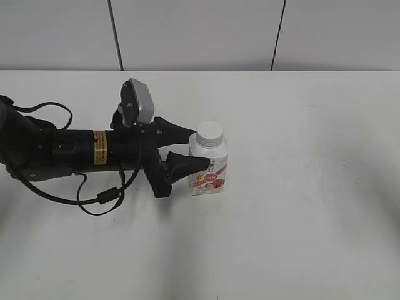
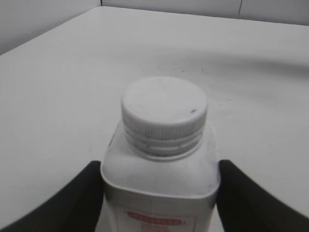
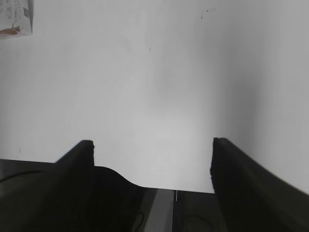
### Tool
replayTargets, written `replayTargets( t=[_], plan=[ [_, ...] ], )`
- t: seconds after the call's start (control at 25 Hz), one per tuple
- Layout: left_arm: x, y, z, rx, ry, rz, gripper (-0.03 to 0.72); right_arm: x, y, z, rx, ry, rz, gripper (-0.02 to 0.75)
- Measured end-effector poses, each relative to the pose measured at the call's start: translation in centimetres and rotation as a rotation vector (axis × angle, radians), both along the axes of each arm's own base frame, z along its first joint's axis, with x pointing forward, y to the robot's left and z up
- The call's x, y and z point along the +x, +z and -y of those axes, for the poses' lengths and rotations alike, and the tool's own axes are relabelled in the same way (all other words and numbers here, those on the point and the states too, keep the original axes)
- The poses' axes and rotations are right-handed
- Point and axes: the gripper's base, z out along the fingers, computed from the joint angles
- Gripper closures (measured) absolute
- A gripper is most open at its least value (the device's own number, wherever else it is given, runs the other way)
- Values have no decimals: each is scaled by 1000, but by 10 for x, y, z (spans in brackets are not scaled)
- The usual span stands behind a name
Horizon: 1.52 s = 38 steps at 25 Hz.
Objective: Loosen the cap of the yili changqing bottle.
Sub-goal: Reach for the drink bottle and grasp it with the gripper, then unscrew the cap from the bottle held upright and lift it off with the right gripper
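The yili changqing bottle (image 1: 213,174) stands upright on the white table, white with a pink-red label. Its white ribbed cap (image 1: 210,132) sits on the neck. My left gripper (image 1: 201,149) comes in from the left, and its two black fingers press the front and back sides of the bottle's body below the cap. In the left wrist view the cap (image 2: 164,110) is close up and the fingers touch both sides of the bottle (image 2: 159,180). My right gripper (image 3: 152,142) is open and empty over bare table, out of the exterior view.
The white table (image 1: 312,219) stretches all round the bottle. A grey wall rises behind its far edge. A corner of the bottle (image 3: 14,18) shows at the top left of the right wrist view. A black cable (image 1: 100,200) hangs under the left arm.
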Motion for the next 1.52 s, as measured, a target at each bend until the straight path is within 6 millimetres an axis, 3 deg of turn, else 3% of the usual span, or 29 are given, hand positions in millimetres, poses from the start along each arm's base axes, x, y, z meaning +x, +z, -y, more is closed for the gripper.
replayTargets(
  t=[0.52,1.04,1.2,1.52],
  plan=[
    [-4,1,1,3,-58,51,251,75,-16,-7,-16,33,-139,152],
    [-6,-1,1,38,-100,64,252,105,-17,-15,-22,102,-188,152],
    [-5,-1,1,45,-95,61,252,116,-18,-40,-41,183,-188,152],
    [-3,-3,-1,77,-70,43,256,127,-20,-110,-47,336,-169,152]
  ],
)
